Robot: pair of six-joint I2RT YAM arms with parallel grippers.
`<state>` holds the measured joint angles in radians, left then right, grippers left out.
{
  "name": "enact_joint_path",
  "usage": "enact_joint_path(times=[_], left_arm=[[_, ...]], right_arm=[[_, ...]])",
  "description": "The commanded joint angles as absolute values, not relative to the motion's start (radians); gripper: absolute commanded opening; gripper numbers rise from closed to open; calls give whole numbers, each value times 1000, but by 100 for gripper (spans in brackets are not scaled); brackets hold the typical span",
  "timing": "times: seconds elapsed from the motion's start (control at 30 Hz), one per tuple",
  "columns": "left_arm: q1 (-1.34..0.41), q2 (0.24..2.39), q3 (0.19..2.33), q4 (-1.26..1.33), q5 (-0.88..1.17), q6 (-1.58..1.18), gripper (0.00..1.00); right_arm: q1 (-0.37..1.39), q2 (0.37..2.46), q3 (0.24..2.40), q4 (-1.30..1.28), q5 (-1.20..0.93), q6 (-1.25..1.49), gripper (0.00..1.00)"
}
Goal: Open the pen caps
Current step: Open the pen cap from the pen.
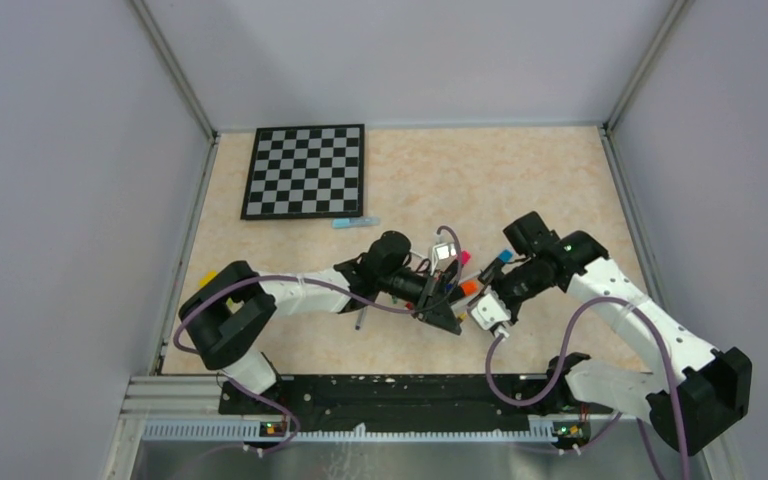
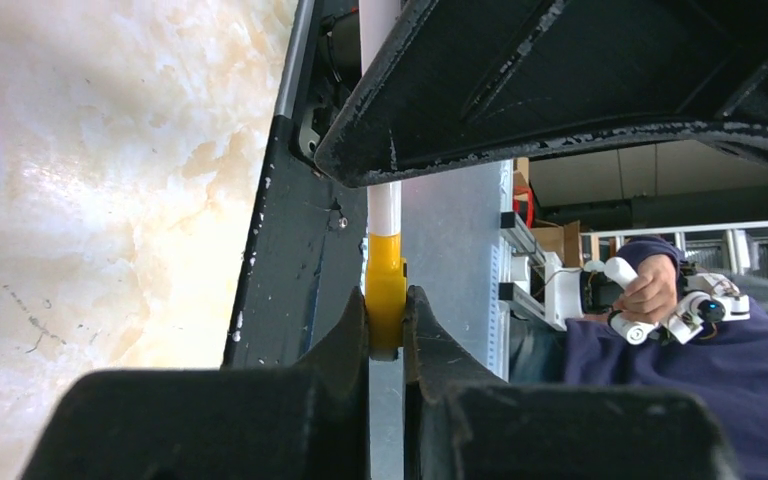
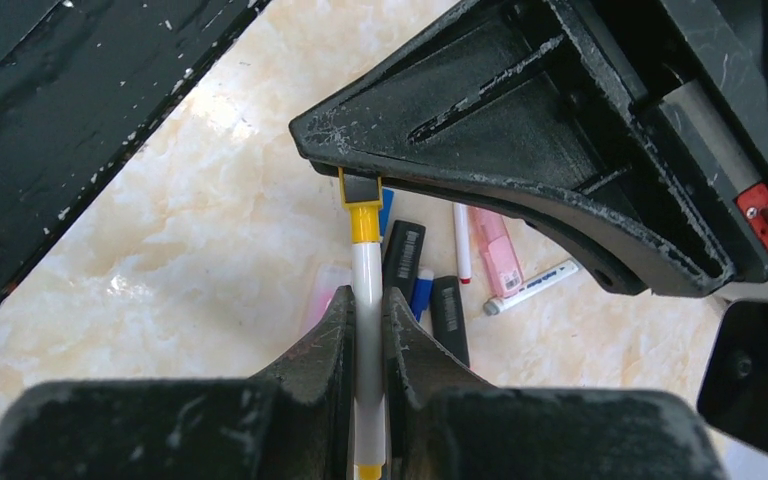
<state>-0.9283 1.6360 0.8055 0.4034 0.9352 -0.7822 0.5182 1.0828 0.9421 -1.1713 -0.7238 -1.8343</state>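
Observation:
A white pen (image 3: 366,280) hangs in the air between my two grippers, above the table. My left gripper (image 2: 386,305) is shut on its yellow pen cap (image 2: 385,290), and the white barrel (image 2: 383,208) runs from it into the right gripper. My right gripper (image 3: 366,300) is shut on the barrel, with the yellow cap (image 3: 363,222) just beyond its fingertips. In the top view the left gripper (image 1: 448,310) and right gripper (image 1: 478,298) meet tip to tip near the table's middle front. The cap sits on the pen.
Below the grippers lie more pens: two black markers (image 3: 403,255), a blue-capped one (image 3: 420,292), a pink one (image 3: 498,250) and a grey-capped white pen (image 3: 530,288). A checkerboard (image 1: 305,170) lies at the back left, a light blue pen (image 1: 356,222) in front of it.

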Motion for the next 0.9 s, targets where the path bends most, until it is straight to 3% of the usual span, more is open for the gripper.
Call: enact_joint_path(times=[0.0,0.87], left_arm=[[-936,1566,727,184,1036,-706,0],[-937,1502,695,-40,1093,-633,0]], right_arm=[[457,1048,958,-1113,-644,-1829,0],[435,1061,1032,-1079,-583,-1794,0]])
